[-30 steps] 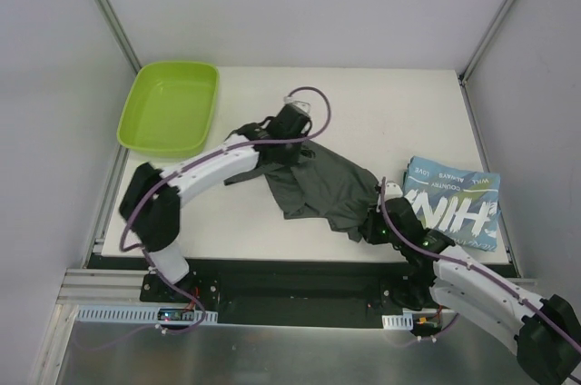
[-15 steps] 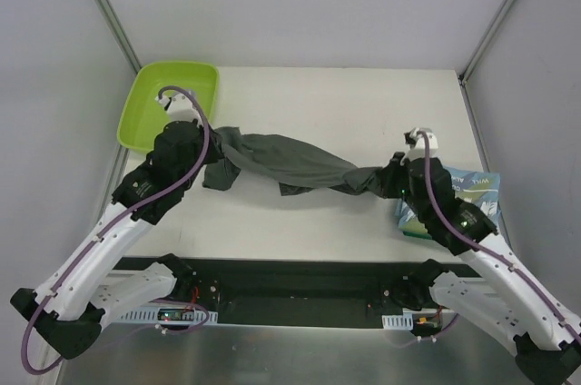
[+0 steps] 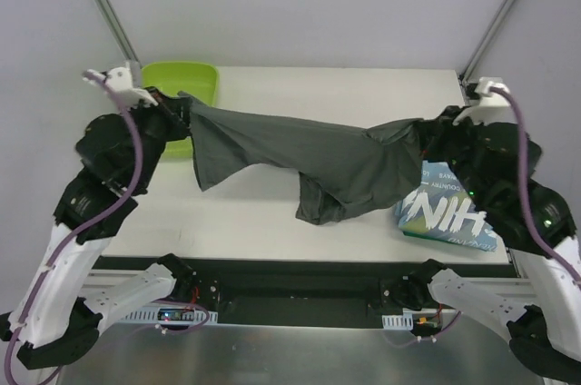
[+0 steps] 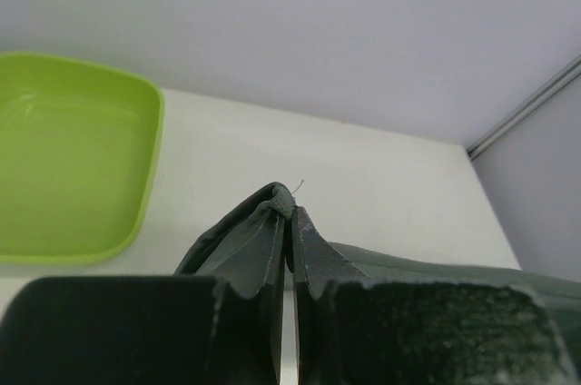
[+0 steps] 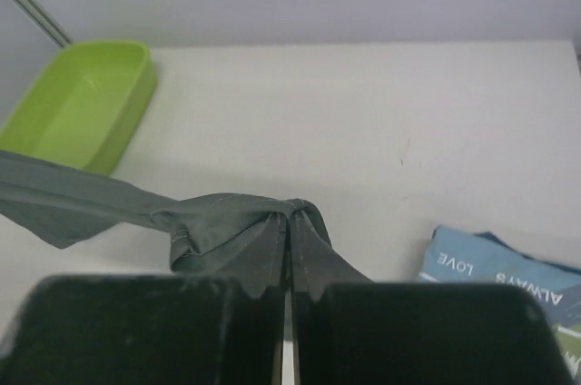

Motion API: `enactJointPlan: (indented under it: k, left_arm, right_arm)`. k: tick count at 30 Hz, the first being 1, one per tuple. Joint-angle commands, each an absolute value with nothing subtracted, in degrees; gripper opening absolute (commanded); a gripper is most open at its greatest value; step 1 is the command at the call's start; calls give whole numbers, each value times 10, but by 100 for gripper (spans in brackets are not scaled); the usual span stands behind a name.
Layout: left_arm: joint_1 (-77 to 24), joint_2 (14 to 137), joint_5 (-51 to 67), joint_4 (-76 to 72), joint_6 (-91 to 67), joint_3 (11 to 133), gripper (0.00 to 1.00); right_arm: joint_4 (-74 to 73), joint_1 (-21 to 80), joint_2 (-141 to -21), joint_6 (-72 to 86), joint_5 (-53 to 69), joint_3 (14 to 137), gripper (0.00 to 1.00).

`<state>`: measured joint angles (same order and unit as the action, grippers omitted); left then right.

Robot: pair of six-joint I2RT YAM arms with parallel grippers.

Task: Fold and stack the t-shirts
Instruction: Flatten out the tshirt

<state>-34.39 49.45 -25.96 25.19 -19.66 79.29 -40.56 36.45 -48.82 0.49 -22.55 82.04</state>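
Above the white bench (image 3: 345,94), the dark grey t-shirt (image 3: 300,153) hangs stretched between the two arms, its middle sagging. The folded light blue t-shirt (image 3: 449,212) lies at the bench's right edge, a green tray (image 3: 186,76) at the far left corner. The left pincer (image 4: 289,231) and the right pincer (image 5: 289,222) are each clamped tight on a bunched end of the grey shirt.

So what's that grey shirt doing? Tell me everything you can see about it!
The dark grey t-shirt is soft, plain cloth, lifted and stretched across between both arms. The left gripper pinches one bunched end near the green tray; the right gripper pinches the other. Its middle sags in wrinkly folds toward the white table.
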Motion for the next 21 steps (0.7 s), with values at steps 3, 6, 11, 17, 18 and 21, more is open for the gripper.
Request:
enactJointPlan:
  k: [3, 6, 11, 17, 18, 21]
  left_arm:
    - [-340, 439, -182, 242, -162, 909, 0]
    - [-340, 445, -146, 242, -157, 935, 0]
    - [-340, 503, -185, 242, -142, 969, 0]
    - [-327, 668, -291, 236, -82, 1043, 0]
    - [-313, 703, -286, 236, -75, 1065, 0]
    - [-246, 801, -213, 244, -78, 1156, 0]
  right_arm:
    - [-440, 361, -468, -59, -163, 982, 0]
    - [-446, 361, -476, -74, -149, 1023, 0]
    - [-423, 361, -518, -131, -192, 1054, 0]
    - [-372, 332, -640, -202, -285, 1074, 0]
    - [-367, 310, -669, -202, -272, 1089, 0]
    - [-350, 235, -769, -201, -212, 1160, 0]
